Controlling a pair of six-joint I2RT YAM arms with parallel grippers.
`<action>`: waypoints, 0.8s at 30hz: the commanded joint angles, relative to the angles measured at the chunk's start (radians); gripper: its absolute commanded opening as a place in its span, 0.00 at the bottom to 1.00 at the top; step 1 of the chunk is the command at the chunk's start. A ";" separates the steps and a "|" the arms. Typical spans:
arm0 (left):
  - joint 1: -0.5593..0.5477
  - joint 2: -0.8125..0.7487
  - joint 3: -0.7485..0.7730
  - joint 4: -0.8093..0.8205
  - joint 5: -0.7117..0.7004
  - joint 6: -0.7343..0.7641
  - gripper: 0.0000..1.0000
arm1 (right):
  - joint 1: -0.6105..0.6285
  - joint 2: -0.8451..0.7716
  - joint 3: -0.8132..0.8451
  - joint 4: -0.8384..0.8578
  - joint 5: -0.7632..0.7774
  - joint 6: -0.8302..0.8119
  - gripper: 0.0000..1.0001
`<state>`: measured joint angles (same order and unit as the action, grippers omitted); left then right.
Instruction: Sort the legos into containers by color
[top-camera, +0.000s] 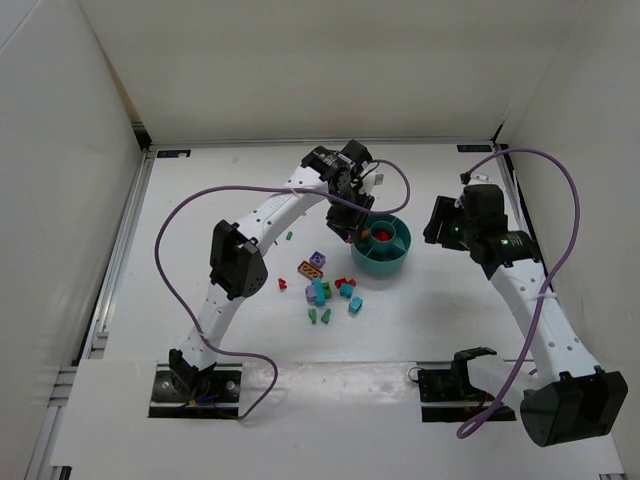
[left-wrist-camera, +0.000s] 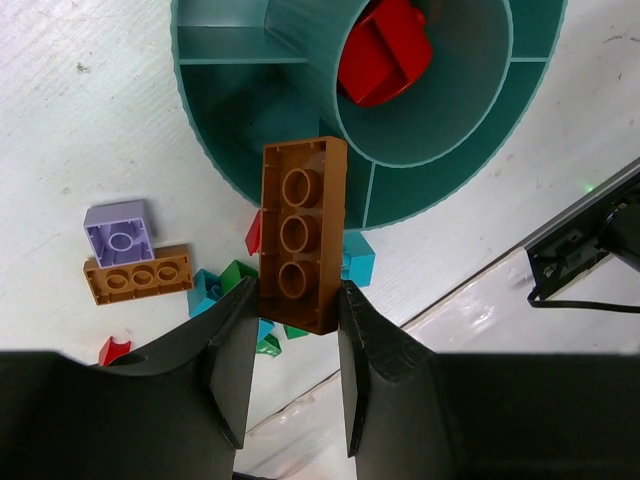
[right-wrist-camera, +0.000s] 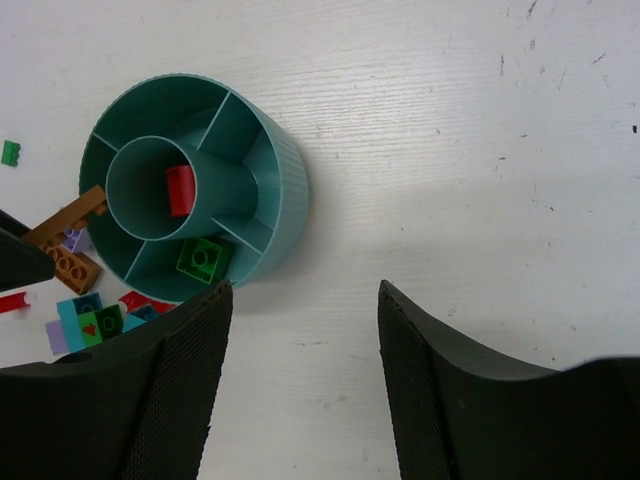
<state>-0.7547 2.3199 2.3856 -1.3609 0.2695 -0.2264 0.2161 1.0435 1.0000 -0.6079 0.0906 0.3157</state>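
My left gripper (top-camera: 350, 226) (left-wrist-camera: 295, 302) is shut on a long orange brick (left-wrist-camera: 302, 230) and holds it over the left rim of the teal bowl (top-camera: 376, 266) (left-wrist-camera: 196, 92). The brick also shows in the right wrist view (right-wrist-camera: 72, 214) at the bowl's (right-wrist-camera: 291, 190) left edge. A red brick (left-wrist-camera: 385, 50) (right-wrist-camera: 180, 190) lies in the central cup. A green brick (right-wrist-camera: 203, 258) lies in one outer compartment. My right gripper (top-camera: 438, 222) (right-wrist-camera: 305, 300) is open and empty, above the table to the right of the bowl.
Loose bricks (top-camera: 325, 287) in several colours lie left and in front of the bowl, among them a second orange brick (left-wrist-camera: 138, 275) and a purple one (left-wrist-camera: 120, 230). One small green brick (top-camera: 289, 237) lies apart to the left. White walls enclose the table.
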 joint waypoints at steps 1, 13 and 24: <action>0.000 -0.016 0.026 -0.184 0.013 0.001 0.18 | -0.004 0.009 -0.003 0.034 -0.011 0.010 0.64; 0.000 -0.079 -0.054 -0.190 -0.004 0.009 0.16 | -0.012 0.015 -0.004 0.042 -0.031 0.008 0.64; 0.000 -0.051 0.027 -0.210 -0.012 0.025 0.36 | -0.040 0.035 -0.004 0.063 -0.081 0.006 0.64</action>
<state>-0.7547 2.3058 2.3402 -1.3582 0.2661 -0.2173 0.1837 1.0798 0.9997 -0.5869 0.0334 0.3153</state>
